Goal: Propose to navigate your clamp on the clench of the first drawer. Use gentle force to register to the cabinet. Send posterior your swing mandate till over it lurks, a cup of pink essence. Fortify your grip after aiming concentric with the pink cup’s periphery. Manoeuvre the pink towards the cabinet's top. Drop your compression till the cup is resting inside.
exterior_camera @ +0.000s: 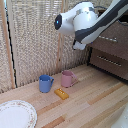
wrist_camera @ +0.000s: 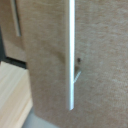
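Observation:
The white arm (exterior_camera: pixel 82 22) hangs high in front of the dark brown cabinet (exterior_camera: pixel 118 31) at the exterior view's right. Its lower white end, the clamp (exterior_camera: pixel 78 45), is blurred and its fingers do not show. The wrist view is filled by a brown drawer front (wrist_camera: pixel 100 60) with the silver clench (wrist_camera: pixel 71 55) running across it at close range; no fingers appear there. The pink cup (exterior_camera: pixel 67 78) stands upright on the wooden surface well below the arm, its handle toward the cabinet.
A blue mug (exterior_camera: pixel 45 83) stands beside the pink cup, and a small orange block (exterior_camera: pixel 61 93) lies in front of both. A patterned plate (exterior_camera: pixel 15 114) sits at the near left. A reed screen (exterior_camera: pixel 35 35) forms the back wall. Lower drawers carry silver handles (exterior_camera: pixel 109 60).

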